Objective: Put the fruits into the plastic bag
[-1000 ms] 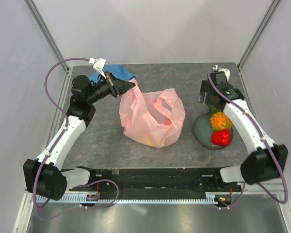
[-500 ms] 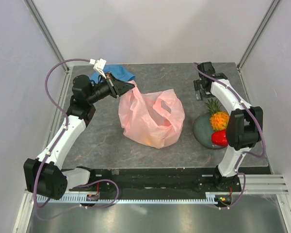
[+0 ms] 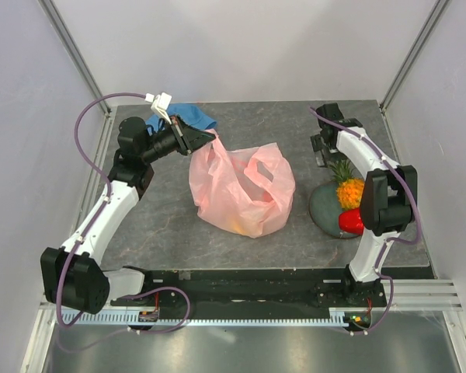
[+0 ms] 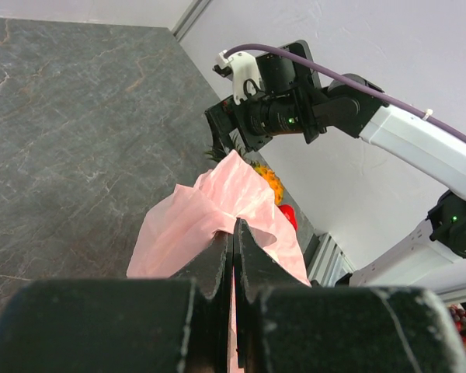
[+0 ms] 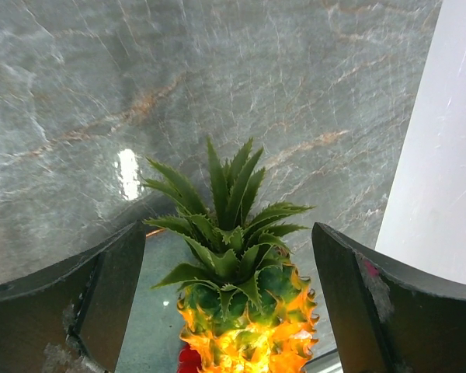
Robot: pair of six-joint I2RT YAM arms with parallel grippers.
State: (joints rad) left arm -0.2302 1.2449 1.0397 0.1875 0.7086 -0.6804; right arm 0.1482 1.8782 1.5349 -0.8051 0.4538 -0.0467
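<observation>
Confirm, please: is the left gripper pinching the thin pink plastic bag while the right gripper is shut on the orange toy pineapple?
No: the right wrist view shows the right gripper open, not gripping the orange toy pineapple; the rest holds.

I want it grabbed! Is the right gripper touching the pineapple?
Apart. In the right wrist view the right gripper stands with jaws wide open either side of the pineapple, gaps showing beside its leaves.

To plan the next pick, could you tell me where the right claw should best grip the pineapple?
Grip the pineapple by its orange body below the crown, probably from the crown side, the open right claw straddling it: the leaves are spiky, and the red fruit crowds its near end.
</observation>
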